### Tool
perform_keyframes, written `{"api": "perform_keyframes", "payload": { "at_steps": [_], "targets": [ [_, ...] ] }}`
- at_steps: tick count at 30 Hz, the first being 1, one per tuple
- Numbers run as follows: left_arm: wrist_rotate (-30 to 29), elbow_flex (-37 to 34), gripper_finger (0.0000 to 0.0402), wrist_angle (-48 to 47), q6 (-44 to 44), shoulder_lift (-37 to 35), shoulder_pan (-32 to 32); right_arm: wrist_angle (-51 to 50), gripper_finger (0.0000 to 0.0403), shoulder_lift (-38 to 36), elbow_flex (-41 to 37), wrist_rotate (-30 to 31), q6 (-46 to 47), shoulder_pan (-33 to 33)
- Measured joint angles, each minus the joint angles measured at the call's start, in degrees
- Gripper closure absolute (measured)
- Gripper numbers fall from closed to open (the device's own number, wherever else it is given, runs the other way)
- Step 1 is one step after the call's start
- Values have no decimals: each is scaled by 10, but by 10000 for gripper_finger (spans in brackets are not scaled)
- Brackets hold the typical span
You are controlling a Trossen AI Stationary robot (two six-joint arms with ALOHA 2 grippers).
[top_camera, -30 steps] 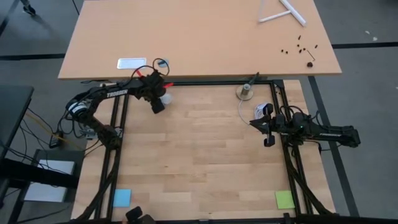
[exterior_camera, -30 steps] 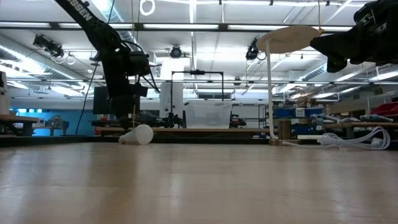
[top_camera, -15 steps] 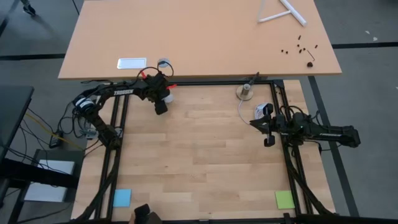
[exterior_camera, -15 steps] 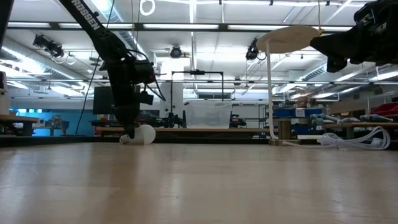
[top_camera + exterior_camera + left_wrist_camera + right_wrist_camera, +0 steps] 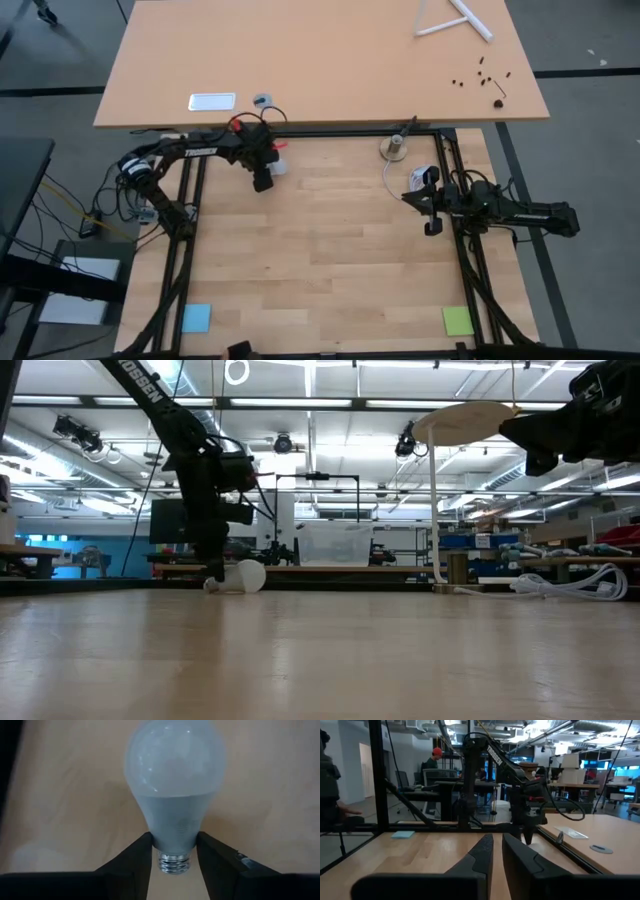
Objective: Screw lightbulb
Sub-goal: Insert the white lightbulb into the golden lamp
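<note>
Pale wood table [image 5: 330,250] inside a black frame, a larger tan tabletop [image 5: 320,60] beyond its far edge, blue and green sticky notes [image 5: 196,317] at the near corners, and a bright workshop with ceiling lights and benches visible past it in the low view. Only in the left wrist view: left gripper [image 5: 173,854] fingers pressed against either side of the lightbulb [image 5: 174,790] at its narrow neck just above the grey screw base, bulb lying on the wood near the table's far left edge. From above, merely a white sliver of it beside the gripper [image 5: 263,170]; right gripper [image 5: 430,215] hanging over the right side, fingers nearly together with a slim gap and holding nothing, near the silvery socket [image 5: 395,148] and white cord [image 5: 570,582].
</note>
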Motion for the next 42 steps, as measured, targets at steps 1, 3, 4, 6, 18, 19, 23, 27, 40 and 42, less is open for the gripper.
{"api": "perform_keyframes", "payload": {
  "at_steps": [1,3,4,6,18,19,23,27,40,42],
  "targets": [
    [4,0,248,0,-6,0,-7,11,355,0,0,0,0,0],
    [4,0,248,0,-10,0,-22,38,355,0,0,-1,4,0],
    [4,0,248,1,-12,0,-29,51,355,0,0,-2,15,0],
    [4,0,249,8,-28,0,-45,66,355,0,0,3,46,0],
    [-5,14,249,53,-103,0,-110,53,313,90,0,266,75,-70],
    [-5,19,249,53,-103,0,-112,53,303,104,0,266,89,-77],
    [-5,35,249,50,-103,0,-114,61,256,163,4,266,137,-105],
    [12,41,249,44,-104,0,-118,62,213,223,25,265,158,-126],
    [21,26,249,61,-108,0,-152,122,181,331,43,264,161,-135],
    [17,26,249,61,-118,0,-156,127,183,339,43,264,161,-135]
  ]
}}
